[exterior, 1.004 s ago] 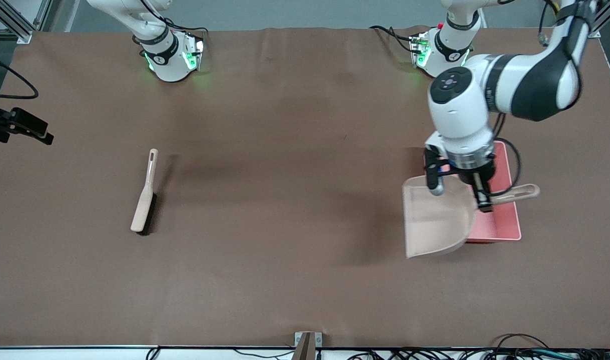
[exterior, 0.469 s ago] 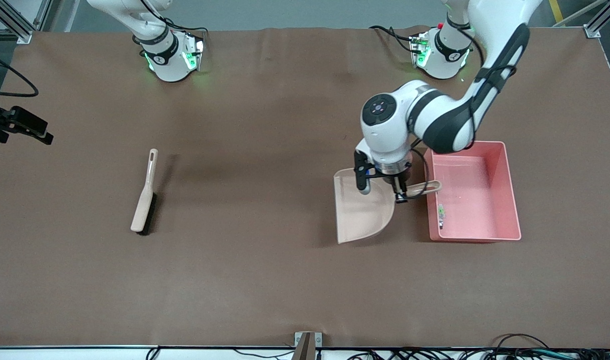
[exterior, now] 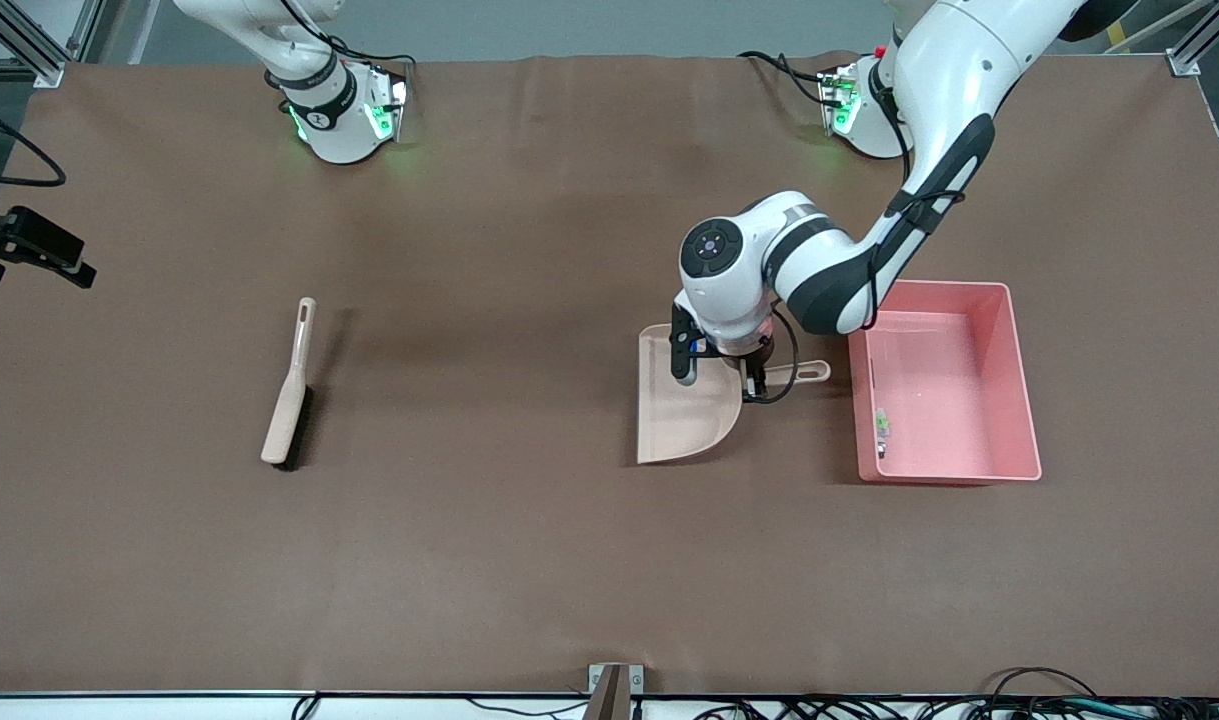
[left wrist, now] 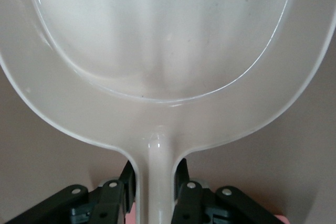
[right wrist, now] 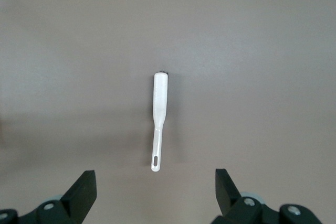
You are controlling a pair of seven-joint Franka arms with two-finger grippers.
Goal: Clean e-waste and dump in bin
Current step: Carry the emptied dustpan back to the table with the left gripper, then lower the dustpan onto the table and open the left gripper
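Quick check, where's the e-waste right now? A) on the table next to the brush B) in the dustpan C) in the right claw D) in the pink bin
D: the small e-waste pieces lie inside the pink bin, against its wall nearest the dustpan, whose scoop looks empty in the left wrist view while the left claw is shut on its handle.
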